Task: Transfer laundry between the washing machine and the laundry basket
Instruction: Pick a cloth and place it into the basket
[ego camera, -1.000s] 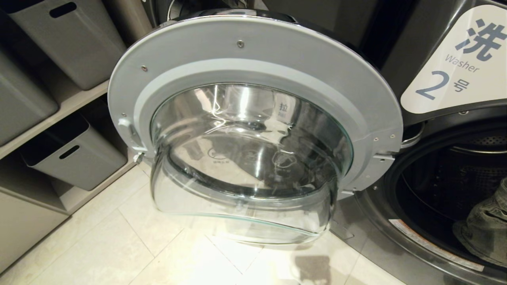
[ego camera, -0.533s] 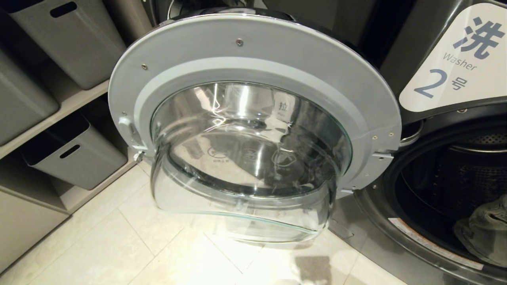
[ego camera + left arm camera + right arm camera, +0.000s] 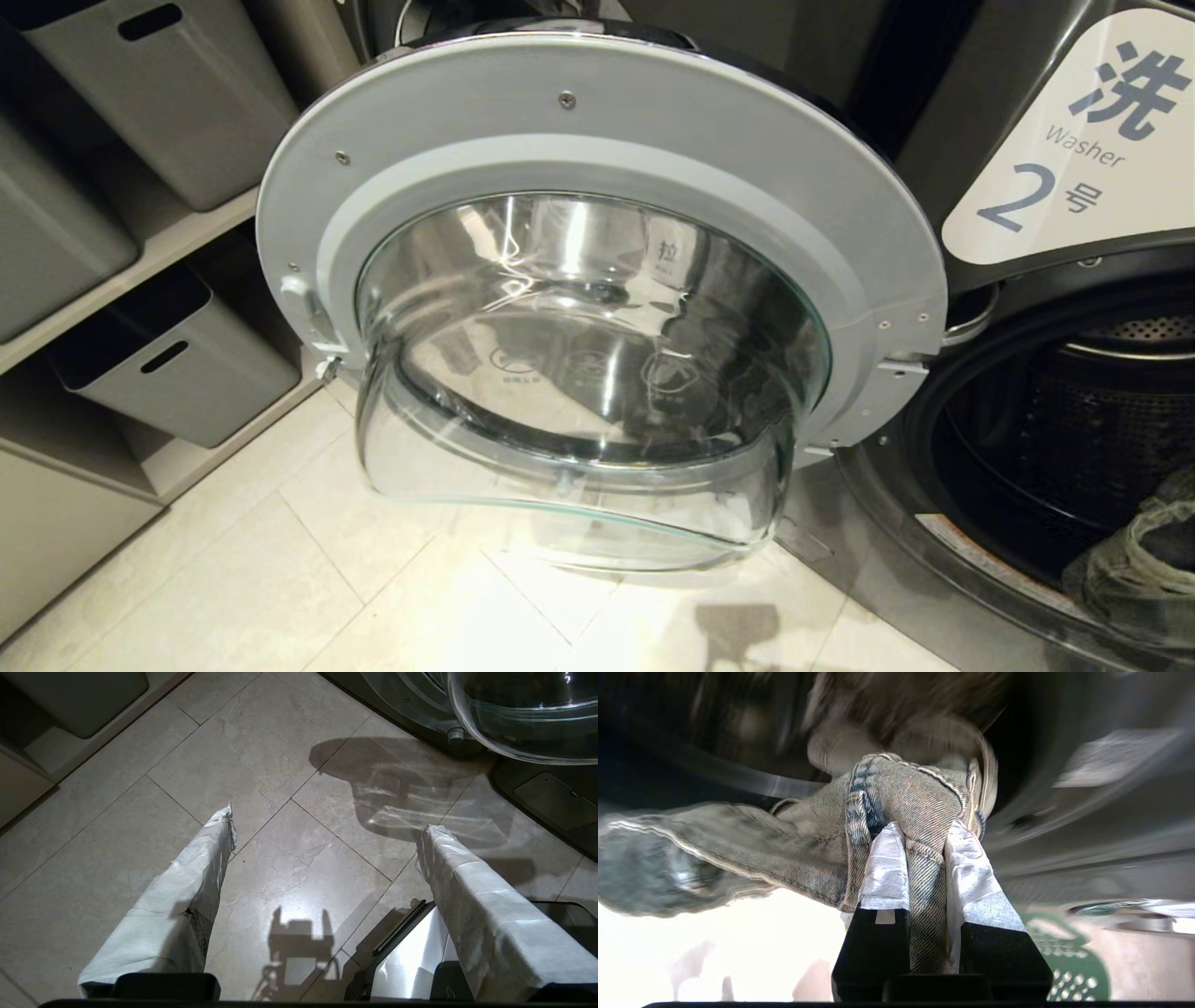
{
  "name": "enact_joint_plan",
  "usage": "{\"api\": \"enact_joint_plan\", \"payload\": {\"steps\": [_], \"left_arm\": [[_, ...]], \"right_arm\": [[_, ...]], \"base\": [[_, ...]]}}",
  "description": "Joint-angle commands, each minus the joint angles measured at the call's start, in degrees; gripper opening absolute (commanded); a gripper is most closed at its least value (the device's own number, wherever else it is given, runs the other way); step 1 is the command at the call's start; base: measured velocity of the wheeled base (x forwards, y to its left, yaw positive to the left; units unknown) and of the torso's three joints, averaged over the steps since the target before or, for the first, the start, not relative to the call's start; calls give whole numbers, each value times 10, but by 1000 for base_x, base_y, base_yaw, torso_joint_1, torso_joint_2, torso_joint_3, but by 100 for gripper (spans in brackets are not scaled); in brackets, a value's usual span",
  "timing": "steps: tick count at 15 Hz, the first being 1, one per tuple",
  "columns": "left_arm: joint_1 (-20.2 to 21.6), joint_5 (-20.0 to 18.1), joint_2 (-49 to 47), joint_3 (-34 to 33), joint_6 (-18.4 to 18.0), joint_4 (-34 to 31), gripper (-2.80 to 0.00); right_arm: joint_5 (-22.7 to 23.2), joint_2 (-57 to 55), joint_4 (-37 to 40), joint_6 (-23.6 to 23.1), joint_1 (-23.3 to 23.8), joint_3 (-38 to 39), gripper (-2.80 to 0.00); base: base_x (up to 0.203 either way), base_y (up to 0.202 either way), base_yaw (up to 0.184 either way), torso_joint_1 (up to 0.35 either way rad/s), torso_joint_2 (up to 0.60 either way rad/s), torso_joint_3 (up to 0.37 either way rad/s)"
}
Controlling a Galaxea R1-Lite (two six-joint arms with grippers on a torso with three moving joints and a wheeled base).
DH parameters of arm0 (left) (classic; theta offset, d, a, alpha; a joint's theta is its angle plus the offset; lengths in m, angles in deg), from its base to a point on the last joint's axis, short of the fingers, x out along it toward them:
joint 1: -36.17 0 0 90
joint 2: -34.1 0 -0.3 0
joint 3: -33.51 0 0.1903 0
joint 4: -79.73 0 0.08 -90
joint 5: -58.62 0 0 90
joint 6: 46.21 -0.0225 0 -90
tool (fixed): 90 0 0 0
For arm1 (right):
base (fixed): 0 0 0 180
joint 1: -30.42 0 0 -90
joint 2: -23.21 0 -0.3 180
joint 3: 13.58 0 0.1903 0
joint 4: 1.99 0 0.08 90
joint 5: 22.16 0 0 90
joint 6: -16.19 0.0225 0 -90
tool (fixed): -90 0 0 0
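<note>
The washing machine [image 3: 896, 523] stands at the right of the head view, its round door [image 3: 597, 140] swung wide open toward me. A faded denim garment [image 3: 1134, 551] hangs at the drum's mouth, in that view's lower right corner. In the right wrist view my right gripper [image 3: 922, 833] is shut on a fold of this denim [image 3: 906, 793], which bunches up ahead of the white-wrapped fingers [image 3: 887, 868]. A green perforated surface [image 3: 1069, 961], seemingly the laundry basket, shows beside that gripper. My left gripper [image 3: 327, 821] hangs open over the tiled floor, holding nothing.
Grey storage bins [image 3: 177, 364] sit on shelves at the left. The door's glass bowl [image 3: 579, 392] bulges out over the pale tiled floor [image 3: 280, 579]. A silver and black part of my base [image 3: 411, 956] lies below the left gripper.
The denim garment has slid lower and outward at the drum's mouth, toward the head view's bottom right corner. The left arm has kept still.
</note>
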Motion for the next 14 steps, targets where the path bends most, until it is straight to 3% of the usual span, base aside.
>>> {"api": "enact_joint_plan", "payload": {"steps": [1,2,8,11,14], "left_arm": [[0,0,1,0,0,-1,0],[0,0,1,0,0,-1,0],[0,0,1,0,0,-1,0],[0,0,1,0,0,-1,0],[0,0,2,0,0,-1,0]], "right_arm": [[-26,43,3,25,4,-15,-280],[-53,60,4,37,8,-18,-280],[-110,108,76,50,28,-15,-280],[-129,120,77,49,77,-13,-280],[-133,90,77,48,161,-26,-280]], "base": [[0,0,0,0,0,0],[0,0,0,0,0,0],[0,0,0,0,0,0],[0,0,0,0,0,0],[0,0,0,0,0,0]]}}
